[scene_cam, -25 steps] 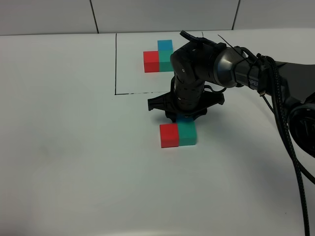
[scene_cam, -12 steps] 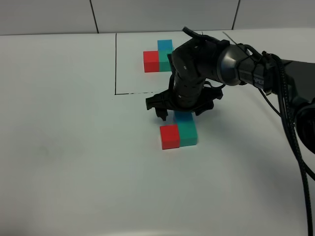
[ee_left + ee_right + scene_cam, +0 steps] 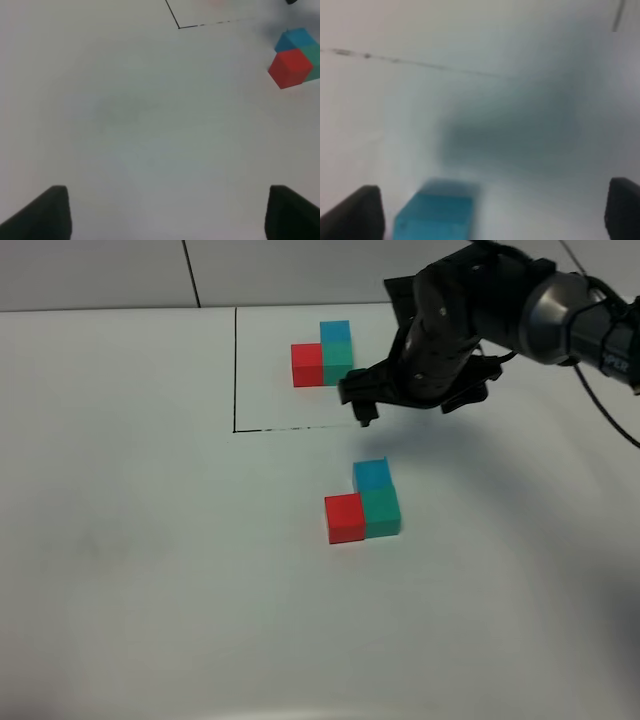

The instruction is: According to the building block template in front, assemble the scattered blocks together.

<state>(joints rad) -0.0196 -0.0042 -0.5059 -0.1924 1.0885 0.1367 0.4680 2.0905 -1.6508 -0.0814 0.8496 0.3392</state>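
Scattered blocks (image 3: 363, 502) sit joined in an L (template-like), right hand (image 3: 410, 398) spread apart above, empty.

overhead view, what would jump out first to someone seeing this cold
Two matching L-shaped clusters of red, teal-green and blue cubes stand out on the white table: the building block template inside the black drawn lines at the back, and the scattered blocks, now joined the same way, nearer the middle. Between them the right gripper hangs open above the table, holding nothing.
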